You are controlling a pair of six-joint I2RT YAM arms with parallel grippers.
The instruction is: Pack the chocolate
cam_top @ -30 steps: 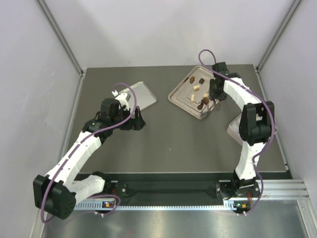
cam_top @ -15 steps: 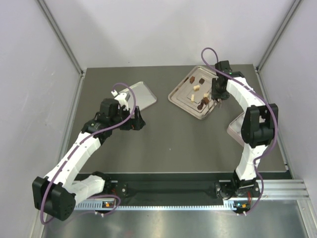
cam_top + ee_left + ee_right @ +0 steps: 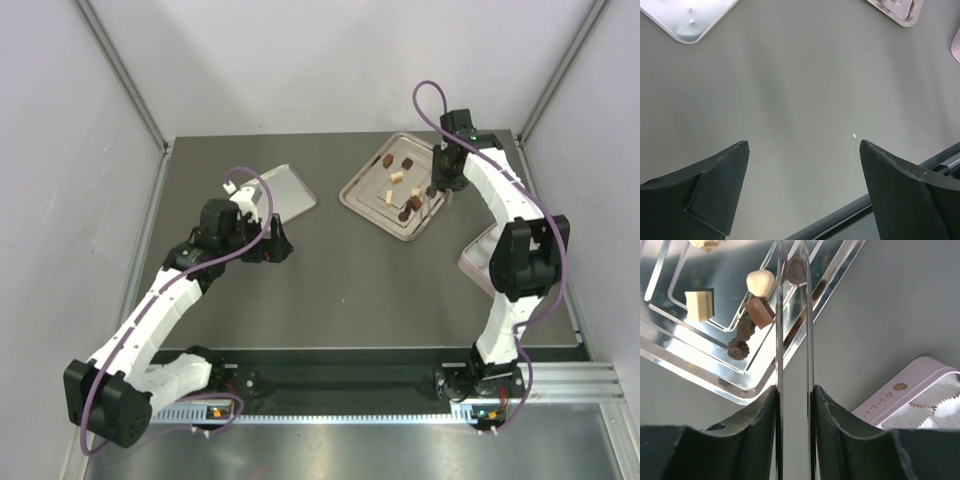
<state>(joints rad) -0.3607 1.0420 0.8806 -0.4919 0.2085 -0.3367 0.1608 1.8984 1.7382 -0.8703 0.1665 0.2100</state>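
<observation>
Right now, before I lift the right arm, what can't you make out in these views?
1. Whether the tweezers in the right fingers actually pinch the dark chocolate: in the right wrist view the tips overlap it, and it is too small from above.
2. The pink box contents: cut off by the right wrist frame edge, and the right arm covers most of it from above.

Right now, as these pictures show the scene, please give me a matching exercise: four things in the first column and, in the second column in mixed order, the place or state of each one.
Column one:
1. left gripper
2. pink box
3. silver tray on the left
4. dark chocolate piece

Column two:
a. has white paper cups inside
b. sits between the blades of the tweezers held by the right gripper
c. open, above the bare table
d. shows no chocolate on its visible part

Pairs: 1-c, 2-a, 3-d, 4-b.
</observation>
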